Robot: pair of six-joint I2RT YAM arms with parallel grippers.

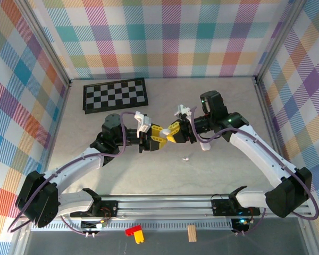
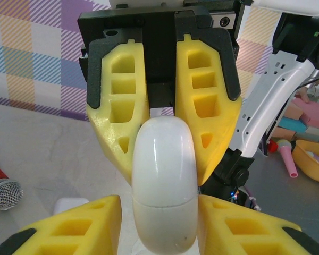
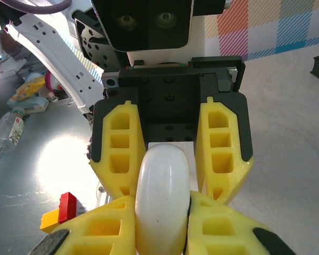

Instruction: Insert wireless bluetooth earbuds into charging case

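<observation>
Left gripper (image 2: 160, 204) sits nearest in the left wrist view, its yellow fingers (image 2: 74, 226) flanking the lower half of the white case (image 2: 164, 186). One finger looks against the shell, the other maybe just off it, so a firm pinch or not, cannot tell. Lid seam visible, lid shut. Right gripper (image 2: 166, 178) faces it from opposite and clamps the case's upper half between its jaws. Right wrist view: same case, right jaws pressed tight on its sides, left gripper facing back with its jaws around the far end and a sliver of gap on one side. Top view: both arms stretch from the near edge, elbows out, wrists turned inward so the grippers meet nose to nose over mid table (image 1: 228, 101). The case sits between them, mostly hidden by fingers and apparently lifted off the surface. One earbud (image 1: 186, 158) lies loose on the table near the grippers, on the side toward the arm bases, not touching the case. Chessboard (image 1: 115, 95) back left, not involved. Step, as I read it: two-handed hold on the shut case, passing it from the right gripper to the left. Next move likely needs the left gripper to close on the case before the right lets go without squeezing the smooth shell out of the grip, then the earbud pickup.
</observation>
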